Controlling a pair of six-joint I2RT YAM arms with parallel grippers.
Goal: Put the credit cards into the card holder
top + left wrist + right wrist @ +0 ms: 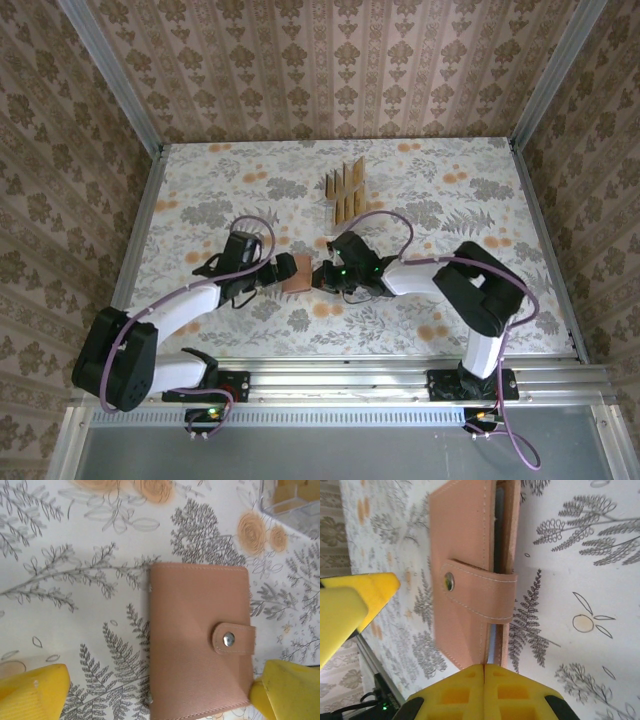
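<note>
- Bench (450, 200) wearing floral cloth, grey ferns + orange blooms; damask-papered walls (330, 70) closing it in, metal rail (400, 378) running along near edge.
- Card holder (299, 274) lying flat, snapped closed, mid-bench betw. both arms.
- Credit cards (346, 190) standing in clear stand (292, 502) further back.
- L end effector (276, 272) hanging spread wide over holder.
- R end effector (484, 690) pressing fingers together at holder's edge.

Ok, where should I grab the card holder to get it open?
Probably the snap tab, from the opening-edge side where it wraps over. The card holder lies flat and snapped shut, so only that loop stands proud enough to pinch.
</note>
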